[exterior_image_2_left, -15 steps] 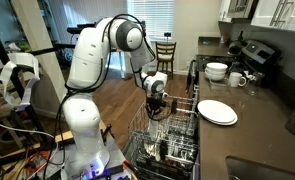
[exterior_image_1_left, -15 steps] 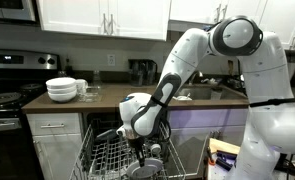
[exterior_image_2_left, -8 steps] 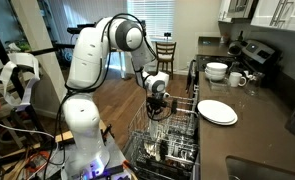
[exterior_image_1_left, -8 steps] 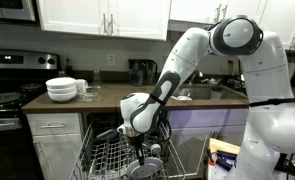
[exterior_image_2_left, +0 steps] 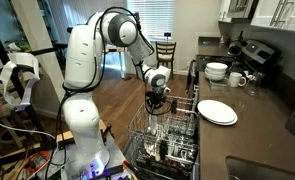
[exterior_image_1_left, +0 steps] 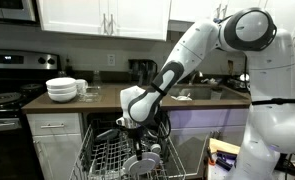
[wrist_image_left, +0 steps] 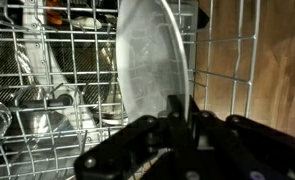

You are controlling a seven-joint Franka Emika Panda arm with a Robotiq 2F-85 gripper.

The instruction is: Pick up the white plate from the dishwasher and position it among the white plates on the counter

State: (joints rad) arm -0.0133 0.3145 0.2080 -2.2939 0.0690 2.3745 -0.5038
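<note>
in an exterior view, the black stove (exterior_image_1_left: 5, 100) stood at the far left. next came a stack of deep white bowls (exterior_image_1_left: 61, 90) on the counter (exterior_image_1_left: 112, 98). right of these, my gripper (exterior_image_1_left: 138, 142) pointed down into the dishwasher rack (exterior_image_1_left: 107, 155), below counter level.

in the wrist view, clear glassware (wrist_image_left: 47, 95) occupied the left part of the rack. the white plate (wrist_image_left: 147, 60) stood on edge at the centre, upright between the wires. my fingers (wrist_image_left: 173, 108) were closed together on the plate rim nearest the camera, slightly right of the plate's middle, one finger on each face. the plate was therefore in direct contact with the gripper and inside the rack. wooden floor (wrist_image_left: 277, 60) showed through the wires at the right.

in an exterior view, the gripper (exterior_image_2_left: 159, 108) hung over the rack at the left. the white plates (exterior_image_2_left: 217, 112) lay flat on the counter to the right, well apart from the gripper.
</note>
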